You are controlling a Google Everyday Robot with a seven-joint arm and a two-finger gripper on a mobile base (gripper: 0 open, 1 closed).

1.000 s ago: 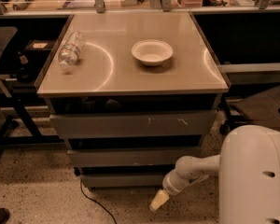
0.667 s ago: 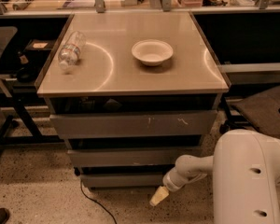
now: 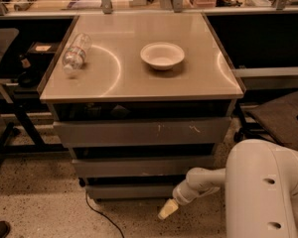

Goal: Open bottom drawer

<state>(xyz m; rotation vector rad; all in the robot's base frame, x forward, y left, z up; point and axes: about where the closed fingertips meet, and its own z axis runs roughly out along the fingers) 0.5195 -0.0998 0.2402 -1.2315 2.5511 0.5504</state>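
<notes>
At the bottom of the frame, a little right of the middle, the gripper (image 3: 168, 209) was held low, close to the speckled floor (image 3: 44, 207). The bottom drawer (image 3: 131, 191) was seen just up and to the left of it. The drawer's right end was near the gripper's tip, but whether they touched could not be told. Whether the gripper was spread or pressed together could not be told either. The bottom drawer was the lowest and thinnest of three grey fronts under the table top (image 3: 139, 83). It was flat, plain and grey. A dark gap was seen above it.
</notes>
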